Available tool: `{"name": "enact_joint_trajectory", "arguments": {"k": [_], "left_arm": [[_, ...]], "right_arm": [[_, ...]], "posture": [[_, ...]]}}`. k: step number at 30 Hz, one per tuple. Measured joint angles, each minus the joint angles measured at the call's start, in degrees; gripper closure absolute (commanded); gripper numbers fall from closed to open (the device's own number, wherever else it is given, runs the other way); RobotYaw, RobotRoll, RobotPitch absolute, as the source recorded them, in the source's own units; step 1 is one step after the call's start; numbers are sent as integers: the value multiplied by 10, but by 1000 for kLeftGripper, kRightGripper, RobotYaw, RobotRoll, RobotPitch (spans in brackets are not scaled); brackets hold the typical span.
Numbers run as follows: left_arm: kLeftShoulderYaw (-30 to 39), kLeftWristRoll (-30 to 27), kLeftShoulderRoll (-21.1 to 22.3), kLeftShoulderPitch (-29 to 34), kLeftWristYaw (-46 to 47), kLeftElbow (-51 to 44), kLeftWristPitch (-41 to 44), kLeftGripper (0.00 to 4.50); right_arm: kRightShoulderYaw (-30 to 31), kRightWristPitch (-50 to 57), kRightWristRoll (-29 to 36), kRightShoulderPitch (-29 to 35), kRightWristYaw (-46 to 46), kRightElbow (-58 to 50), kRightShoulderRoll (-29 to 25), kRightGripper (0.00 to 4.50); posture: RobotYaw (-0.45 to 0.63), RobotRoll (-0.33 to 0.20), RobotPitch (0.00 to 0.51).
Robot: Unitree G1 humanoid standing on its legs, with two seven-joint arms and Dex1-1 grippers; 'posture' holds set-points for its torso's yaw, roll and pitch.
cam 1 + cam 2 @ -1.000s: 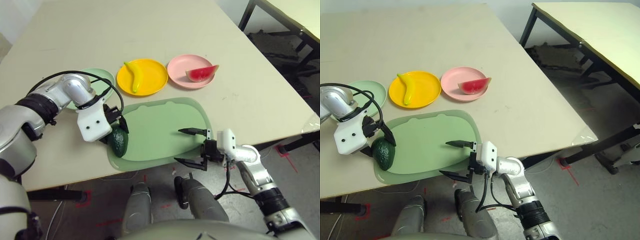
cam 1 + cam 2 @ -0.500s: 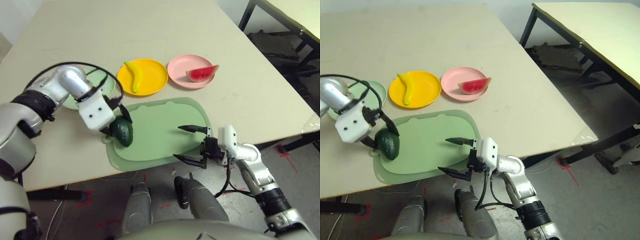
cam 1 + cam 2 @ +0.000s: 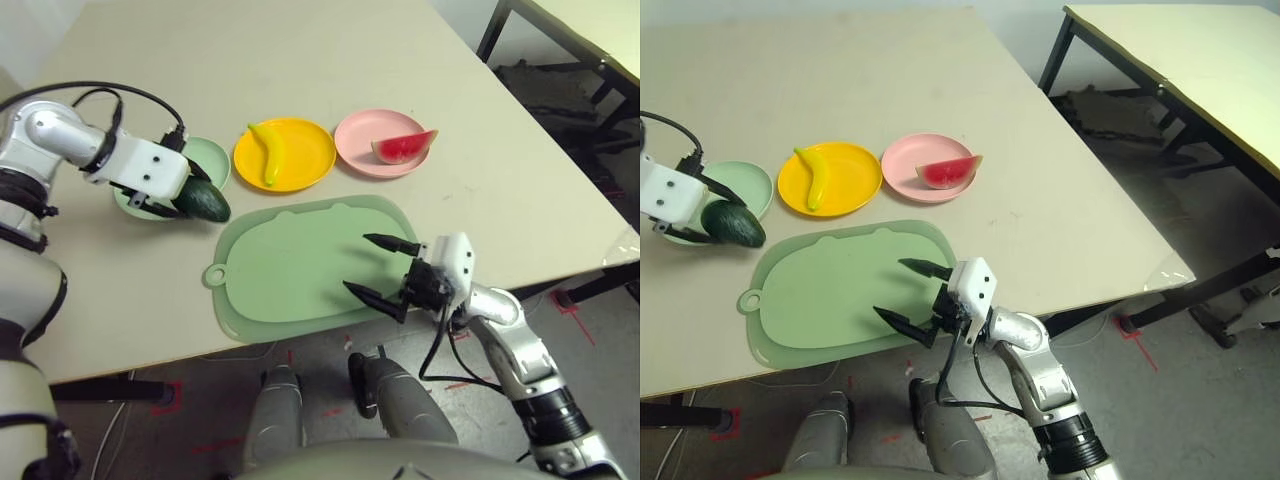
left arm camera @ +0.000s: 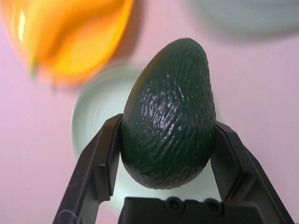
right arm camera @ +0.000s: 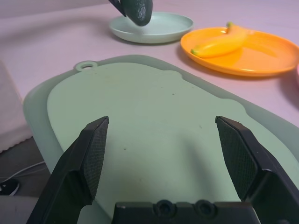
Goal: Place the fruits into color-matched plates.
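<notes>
No writing shows on the desk (image 3: 300,60) or green mat (image 3: 300,270). My left gripper (image 3: 185,197) clamps the avocado (image 3: 203,202) over the mint plate (image 3: 212,160). My right gripper (image 3: 385,270), fingers wide and empty, hovers at the mat's near edge.

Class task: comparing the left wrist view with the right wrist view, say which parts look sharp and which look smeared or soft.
Left wrist view: the dark green toy avocado is crisp, its skin glinting, while the bright yellow round plate and pale mint green round plate behind it are smeared. Right wrist view: the rounded pale green cutting mat is sharp; the avocado is softer.
</notes>
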Motion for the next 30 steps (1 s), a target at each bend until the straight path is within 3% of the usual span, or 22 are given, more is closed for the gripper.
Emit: {"name": "enact_joint_trajectory", "arguments": {"k": [4,14,18,26,30], "left_arm": [[43,71,-1,23,88,11,51,1429],[106,173,-39,60,211,20,109,1429],[125,197,-39,62,225,20,111,54],[159,221,-37,68,227,20,108,54],[202,204,-32,85,210,19,103,54]], "right_arm": [[-10,10,-7,13,-35,-30,0,0],[-18,20,-10,32,-67,-58,-3,0],[-18,23,-8,40,-70,-67,-4,0],[-18,27,-2,37,-68,-68,-2,0],[-17,31,0,31,-57,-66,-3,0]], "posture": [[-110,0,143],[-106,0,150],[-106,0,150],[-90,0,156],[-73,0,168]]}}
